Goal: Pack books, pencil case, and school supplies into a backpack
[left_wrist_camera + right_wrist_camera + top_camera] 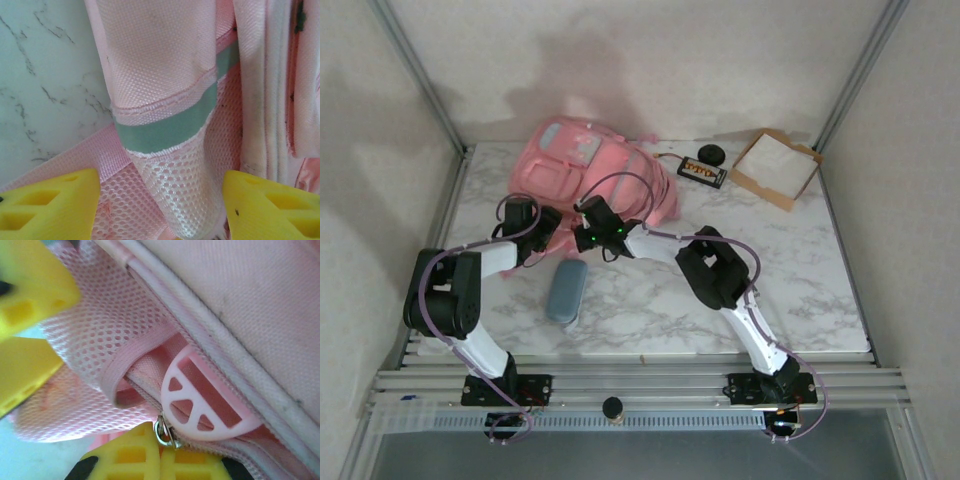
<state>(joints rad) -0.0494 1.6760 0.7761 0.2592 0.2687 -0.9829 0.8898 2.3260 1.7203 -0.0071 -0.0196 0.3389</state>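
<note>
Yellow right tool clenched on metal zipper pull, left tool released, pink mesh-trimmed backpack.

White marble-veined table — the pink backpack lies at its far edge, left of centre, and the grey-blue pencil case toward the near-left. By the far-right corner sit a cardboard tray, a black orange-marked box and a black round object.
</note>
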